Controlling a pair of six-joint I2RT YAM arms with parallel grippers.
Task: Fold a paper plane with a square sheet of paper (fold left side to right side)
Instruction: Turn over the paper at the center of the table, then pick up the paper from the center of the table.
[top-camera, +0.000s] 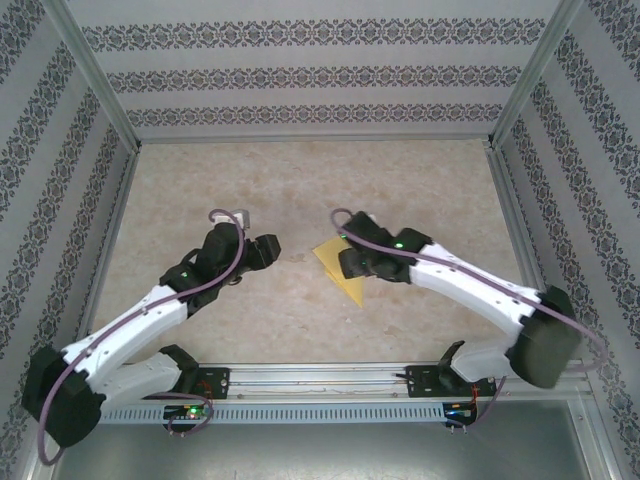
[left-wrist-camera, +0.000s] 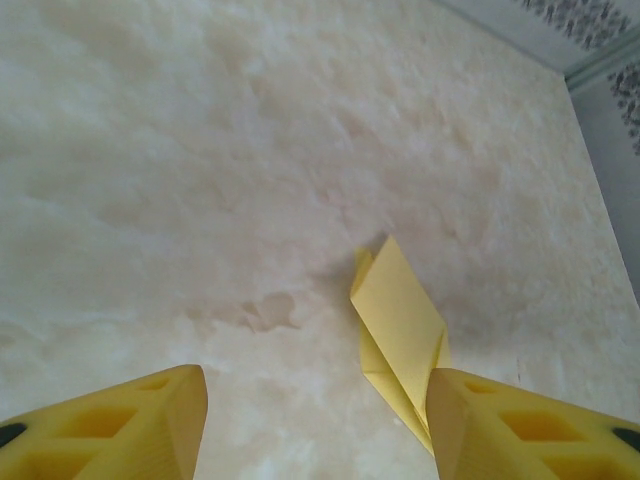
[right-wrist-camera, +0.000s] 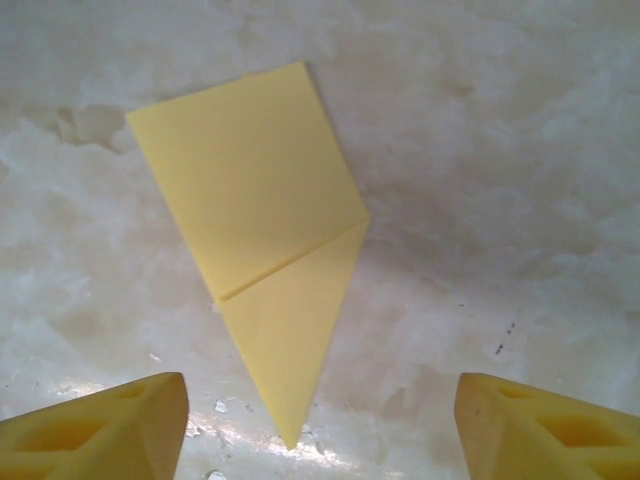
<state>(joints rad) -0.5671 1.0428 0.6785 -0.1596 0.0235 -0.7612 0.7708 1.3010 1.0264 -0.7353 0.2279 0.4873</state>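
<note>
The pale-yellow paper (top-camera: 338, 266) lies flat on the table, folded into a pointed shape with a diagonal flap edge across it. In the right wrist view the paper (right-wrist-camera: 262, 240) points its tip toward me, and my right gripper (right-wrist-camera: 318, 432) hovers open well above the paper, touching nothing. From the left wrist, the paper (left-wrist-camera: 398, 318) shows edge-on with its layers slightly lifted, partly behind the right fingertip (left-wrist-camera: 470, 420). My left gripper (left-wrist-camera: 315, 425) is open and empty, left of the paper. In the top view the left gripper (top-camera: 268, 250) is left of the paper and the right gripper (top-camera: 345, 262) is over it.
The marble-patterned table top (top-camera: 300, 190) stretches beyond the paper. Patterned walls (top-camera: 310, 80) enclose the back and sides. A metal rail (top-camera: 320, 385) with the arm bases runs along the near edge.
</note>
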